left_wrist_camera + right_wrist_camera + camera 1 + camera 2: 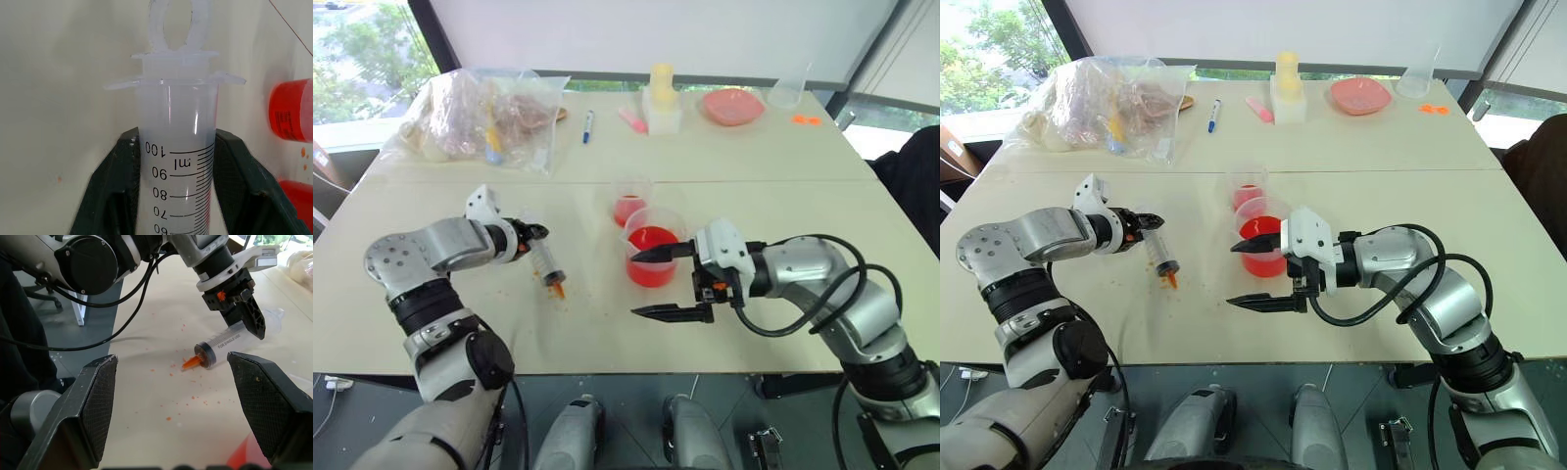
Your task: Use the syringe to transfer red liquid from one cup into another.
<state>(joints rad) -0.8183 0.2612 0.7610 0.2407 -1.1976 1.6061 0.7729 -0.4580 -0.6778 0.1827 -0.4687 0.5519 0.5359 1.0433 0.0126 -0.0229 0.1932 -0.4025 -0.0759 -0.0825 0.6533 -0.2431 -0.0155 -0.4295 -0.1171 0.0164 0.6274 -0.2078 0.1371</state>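
Syringe (550, 267) lies on desk (783, 186) left of wide cup (652, 257), our left fingers (115, 191) flanking its barrel, grip unclear; right fingers (675, 282) open. Next: lift, dip tip.

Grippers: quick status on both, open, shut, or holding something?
Left gripper: fingers on either side of the syringe barrel; grip cannot be told.
Right gripper: open, holding nothing, beside the wider red cup.

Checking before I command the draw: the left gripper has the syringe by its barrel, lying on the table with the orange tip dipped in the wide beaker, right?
Not quite. The left gripper flanks the syringe barrel, but the right wrist view shows the orange tip on the bare table, apart from the wide beaker.
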